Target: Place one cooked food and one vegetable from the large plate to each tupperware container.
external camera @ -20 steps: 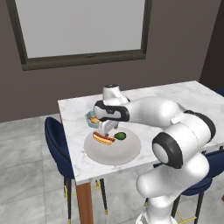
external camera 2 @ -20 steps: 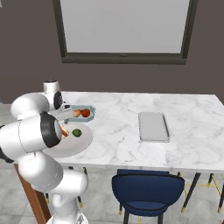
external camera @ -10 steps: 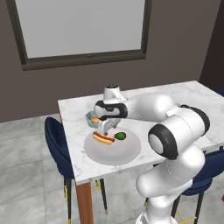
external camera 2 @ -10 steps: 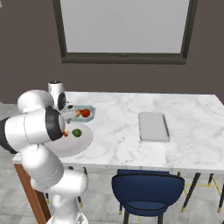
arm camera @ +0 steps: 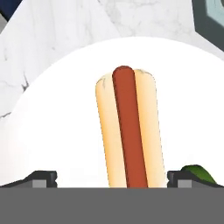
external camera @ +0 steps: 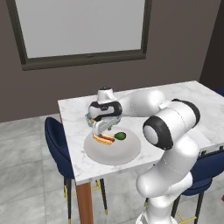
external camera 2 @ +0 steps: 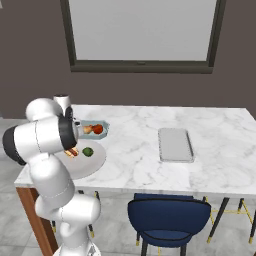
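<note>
The hand is hovering low over the large plate with its fingertips standing wide apart, one on each side of a hot dog and clear of it. The hot dog is lying on the plate beside a green vegetable. The plate is sitting near the corner of the marble counter. Just behind it, the blue-green tupperware container is holding red and orange food. The grey container is lying well apart.
</note>
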Tool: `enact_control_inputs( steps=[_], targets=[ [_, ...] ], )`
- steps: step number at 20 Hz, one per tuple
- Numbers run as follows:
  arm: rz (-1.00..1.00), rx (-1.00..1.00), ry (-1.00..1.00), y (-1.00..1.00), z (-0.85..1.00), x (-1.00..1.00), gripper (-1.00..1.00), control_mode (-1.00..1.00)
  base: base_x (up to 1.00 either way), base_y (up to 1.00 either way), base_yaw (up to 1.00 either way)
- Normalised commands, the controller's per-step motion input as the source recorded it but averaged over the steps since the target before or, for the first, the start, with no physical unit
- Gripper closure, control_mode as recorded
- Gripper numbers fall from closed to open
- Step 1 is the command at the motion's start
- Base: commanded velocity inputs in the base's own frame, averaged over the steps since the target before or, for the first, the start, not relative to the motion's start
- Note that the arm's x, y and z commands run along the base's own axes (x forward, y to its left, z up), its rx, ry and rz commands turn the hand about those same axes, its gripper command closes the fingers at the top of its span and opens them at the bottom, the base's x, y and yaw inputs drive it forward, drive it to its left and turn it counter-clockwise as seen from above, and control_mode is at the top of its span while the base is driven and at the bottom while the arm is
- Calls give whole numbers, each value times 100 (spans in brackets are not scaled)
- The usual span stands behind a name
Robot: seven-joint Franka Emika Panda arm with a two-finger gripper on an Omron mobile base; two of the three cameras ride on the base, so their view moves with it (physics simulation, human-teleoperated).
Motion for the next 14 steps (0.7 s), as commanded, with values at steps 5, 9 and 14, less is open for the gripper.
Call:
enact_control_inputs(
  steps=[5,9,14],
  targets=[
    [0,0,0,0,-29,7,-100,-100,0,0,0],
    [0,-3,0,0,-22,9,-100,-100,0,0,0],
    [0,-1,0,0,-14,0,-100,-100,0,0,0]
  ],
)
